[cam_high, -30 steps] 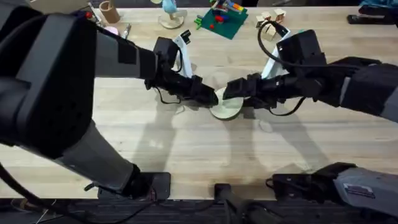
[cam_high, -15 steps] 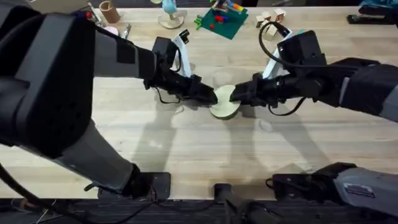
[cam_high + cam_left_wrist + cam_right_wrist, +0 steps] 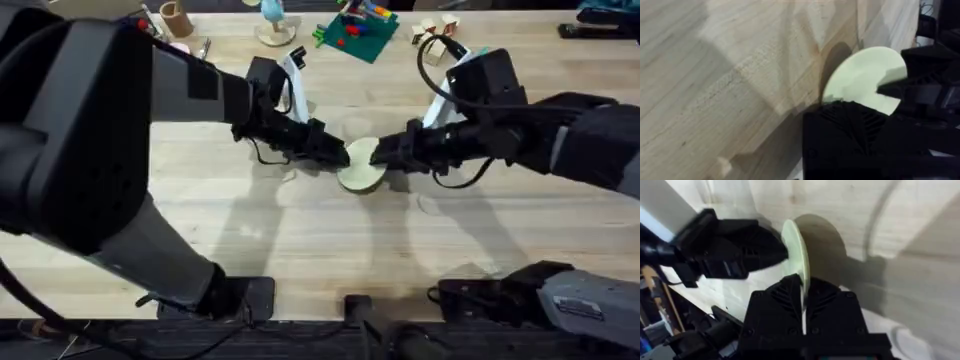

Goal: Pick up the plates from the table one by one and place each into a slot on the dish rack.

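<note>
Overhead: cream plate (image 3: 362, 166) hangs mid-desk (image 3: 300, 240), touched from both sides. Left gripper (image 3: 340, 156) jaws press shut against its left side, right gripper (image 3: 378, 155) jaws clamp its right edge; plate stands on edge between them, equally near both.

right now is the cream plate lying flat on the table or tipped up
Tipped up: the cream plate stands on edge above the table, pinched by the right gripper, with the left gripper pressing against it.

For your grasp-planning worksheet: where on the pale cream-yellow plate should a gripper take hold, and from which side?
Grip the thin rim. The cream-yellow plate stands tilted on edge between both grippers, so its flat faces are exposed; a gripper coming edge-on, like the right gripper, can likely straddle the rim with one finger on each face.
</note>
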{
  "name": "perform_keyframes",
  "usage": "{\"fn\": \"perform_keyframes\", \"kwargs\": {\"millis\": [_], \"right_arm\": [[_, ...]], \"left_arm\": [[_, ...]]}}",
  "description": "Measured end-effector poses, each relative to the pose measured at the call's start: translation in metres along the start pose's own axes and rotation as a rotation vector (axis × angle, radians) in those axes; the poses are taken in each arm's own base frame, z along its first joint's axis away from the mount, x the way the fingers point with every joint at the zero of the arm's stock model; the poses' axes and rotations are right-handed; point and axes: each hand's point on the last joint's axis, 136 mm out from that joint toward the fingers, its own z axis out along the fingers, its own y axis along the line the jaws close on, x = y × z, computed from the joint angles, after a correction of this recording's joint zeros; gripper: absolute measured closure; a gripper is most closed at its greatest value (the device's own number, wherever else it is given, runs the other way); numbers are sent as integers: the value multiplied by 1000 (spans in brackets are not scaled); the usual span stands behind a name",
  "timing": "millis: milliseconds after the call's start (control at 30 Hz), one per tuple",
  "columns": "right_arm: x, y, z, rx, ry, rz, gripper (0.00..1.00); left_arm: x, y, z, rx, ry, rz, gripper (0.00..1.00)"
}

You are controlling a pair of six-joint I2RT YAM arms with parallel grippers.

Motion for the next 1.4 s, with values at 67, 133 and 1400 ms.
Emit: {"fn": "perform_keyframes", "kwargs": {"millis": [67, 133, 1400], "right_arm": [[6, -3, -4, 33, 19, 11, 968], [8, -5, -12, 73, 24, 19, 968], [-80, 16, -226, 615, -399, -2, 969]], "left_arm": [[1, 0, 0, -27, 11, -3, 960], [1, 3, -4, -80, 16, -1, 960], [-45, -110, -166, -601, -191, 526, 120]]}}
